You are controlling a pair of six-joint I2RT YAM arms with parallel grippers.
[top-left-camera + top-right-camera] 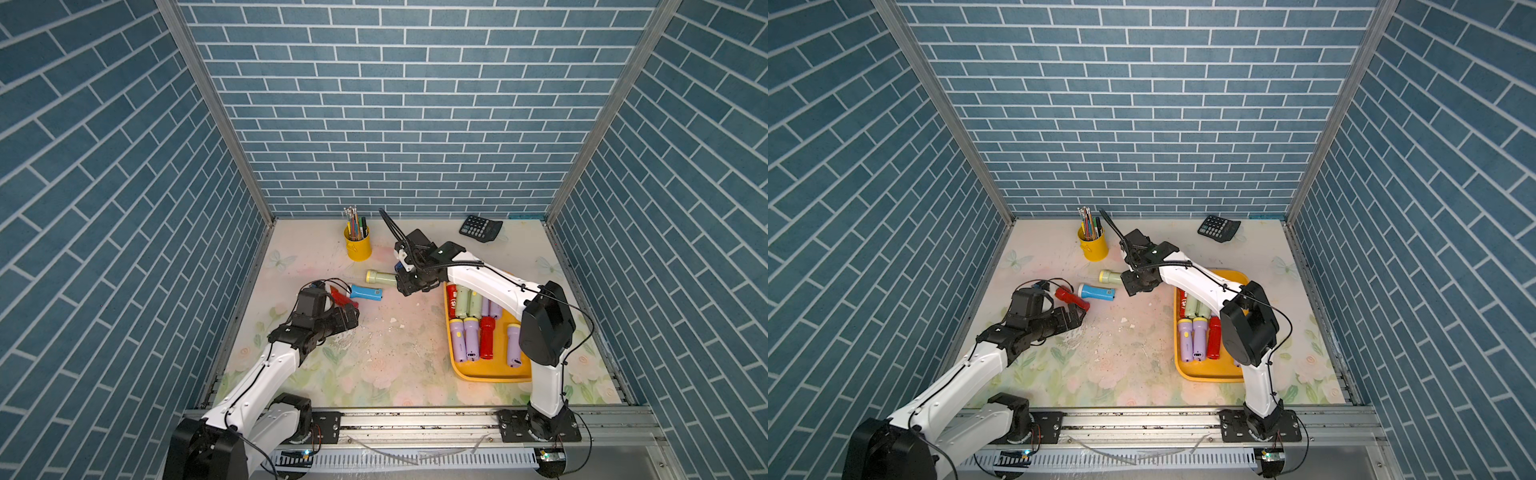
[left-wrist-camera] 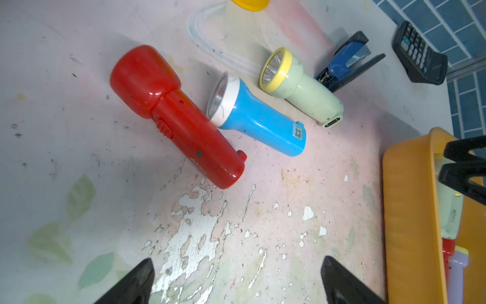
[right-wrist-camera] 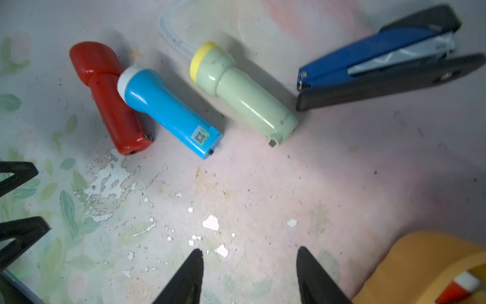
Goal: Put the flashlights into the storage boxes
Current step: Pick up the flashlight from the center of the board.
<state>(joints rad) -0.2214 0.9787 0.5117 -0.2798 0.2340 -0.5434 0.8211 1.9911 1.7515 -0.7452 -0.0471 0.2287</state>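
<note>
The table (image 1: 374,357) wears a pale floral covering, scuffed and chipped to white in patches, and stands in a booth whose three walls (image 1: 395,104) carry a blue brick pattern. A metal rail (image 1: 415,419) runs along the front edge.

The yellow tray (image 1: 490,376) sits on the robot's right half of the table. It holds lilac flashlights (image 1: 471,338), red ones (image 1: 487,336) and pale green ones (image 1: 462,301) lying side by side. The right arm (image 1: 490,282) reaches across the tray and hides part of its load in both top views.

Left of the tray, three more torches lie loose on the covering: a pale green flashlight (image 2: 302,92) nearest it, then a blue flashlight (image 2: 257,118), then a red flashlight (image 2: 173,115). The blue one's head leans against the red one's body.

A blue-and-black stapler (image 2: 344,63) lies just beside the pale green torch's tail, on the tray's side of it. A yellow pen cup (image 1: 358,243) stands beyond the loose torches, and a calculator (image 1: 481,227) lies behind the tray by the back wall.

The left gripper (image 2: 236,263) is spread wide and empty, near the red torch. The right gripper (image 3: 249,251) is parted too, with nothing between its fingers, off the tray's far left corner.
</note>
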